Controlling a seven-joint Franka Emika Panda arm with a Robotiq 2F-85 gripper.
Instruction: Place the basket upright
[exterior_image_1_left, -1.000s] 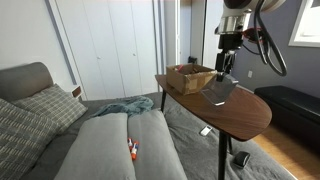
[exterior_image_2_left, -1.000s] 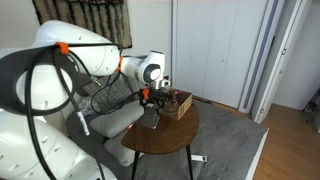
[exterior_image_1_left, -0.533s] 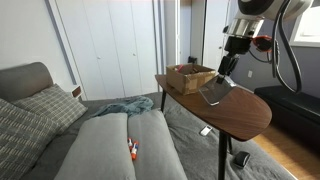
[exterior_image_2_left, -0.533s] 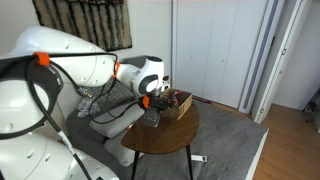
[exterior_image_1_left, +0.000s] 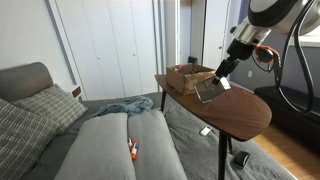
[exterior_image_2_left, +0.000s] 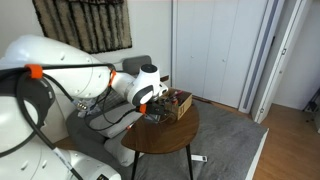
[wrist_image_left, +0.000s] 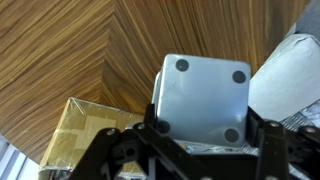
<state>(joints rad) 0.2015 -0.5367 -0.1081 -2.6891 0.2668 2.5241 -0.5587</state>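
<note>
The basket (exterior_image_1_left: 210, 89) is a small light-grey boxy bin. It is held tilted just above the round wooden table (exterior_image_1_left: 243, 117), next to the brown cardboard box (exterior_image_1_left: 187, 75). My gripper (exterior_image_1_left: 219, 76) is shut on it from above. In the wrist view the basket's flat bottom (wrist_image_left: 201, 93) with round feet faces the camera, between the gripper's (wrist_image_left: 205, 138) two fingers. In an exterior view the gripper (exterior_image_2_left: 153, 110) hangs over the table (exterior_image_2_left: 170, 142) beside the box (exterior_image_2_left: 179, 104); the basket is hard to make out there.
The box also shows in the wrist view (wrist_image_left: 86, 125) at lower left. A grey sofa with cushions (exterior_image_1_left: 45, 108) and a blanket (exterior_image_1_left: 118, 106) lies beside the table. A dark bench (exterior_image_1_left: 290, 105) stands behind it. White closet doors (exterior_image_1_left: 105, 45) line the wall.
The arm has swung and tilted. The basket was already above the table and has come down a little, still in the gripper.
</note>
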